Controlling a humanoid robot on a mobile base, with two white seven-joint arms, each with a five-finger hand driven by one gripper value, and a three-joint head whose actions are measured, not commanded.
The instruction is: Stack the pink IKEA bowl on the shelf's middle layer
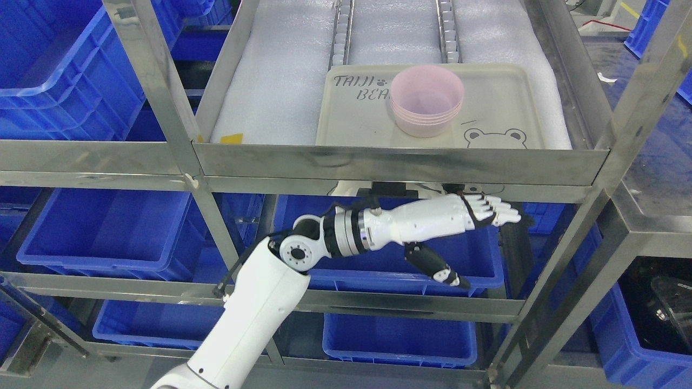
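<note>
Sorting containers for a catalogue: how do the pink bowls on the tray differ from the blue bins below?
The pink bowls are round, pale and nested in a stack; the blue bins are rectangular, deep-coloured and stand singly. The bowls rest on a beige tray, the bins on lower shelf levels. Both are open-topped and look empty.

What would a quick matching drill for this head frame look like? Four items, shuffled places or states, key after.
Items:
1. pink bowls
2. beige tray
3. left hand
4. blue bins

Places or states:
A. lies on white foam padding on the shelf level
B. below the steel front rail, fingers out straight, holding nothing
C. nested in a stack, standing on the tray
D. sit on the lower shelf levels

Pairs: 1-C, 2-A, 3-B, 4-D
</note>
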